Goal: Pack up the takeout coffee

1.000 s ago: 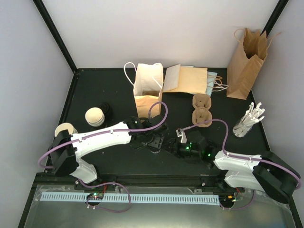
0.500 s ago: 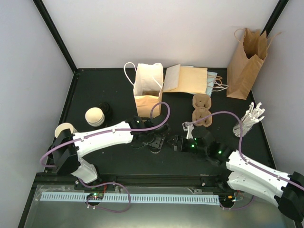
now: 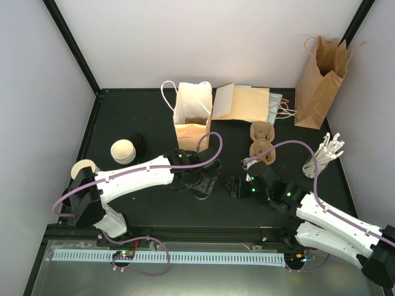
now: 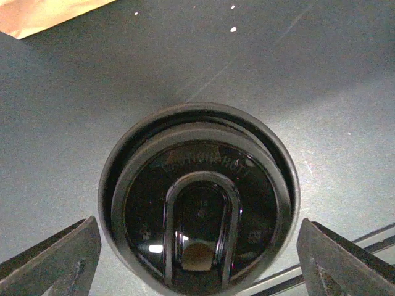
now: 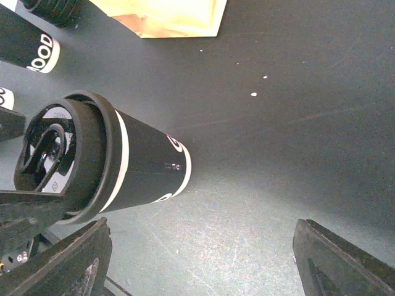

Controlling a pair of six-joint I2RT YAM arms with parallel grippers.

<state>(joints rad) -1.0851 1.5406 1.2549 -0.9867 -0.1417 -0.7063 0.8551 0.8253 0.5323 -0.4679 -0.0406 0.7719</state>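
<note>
A takeout coffee cup [image 5: 145, 163], black with white bands and a black lid [image 4: 199, 200], stands upright on the dark table. My left gripper [image 4: 197, 227] hangs straight above it, open. Its fingers [image 4: 52, 262] straddle the lid with a little space on each side. In the top view that gripper [image 3: 203, 184] covers the cup. My right gripper [image 5: 202, 229] is open and empty over bare table just right of the cup, and in the top view it [image 3: 236, 186] sits apart from the left one. A second black cup [image 5: 28, 43] shows at the far left.
An open white-lined paper bag [image 3: 192, 114] stands behind the left gripper. Flat bags [image 3: 244, 102] lie beside it and a tan bag [image 3: 321, 77] stands at the back right. A pulp cup carrier [image 3: 262, 142], a holder of white sticks [image 3: 322, 157] and cream lids [image 3: 122, 150] sit around.
Both grippers' jaws have widened. The right arm swung its elbow forward and its gripper drew slightly right, away from the cup. The left arm has barely moved.
</note>
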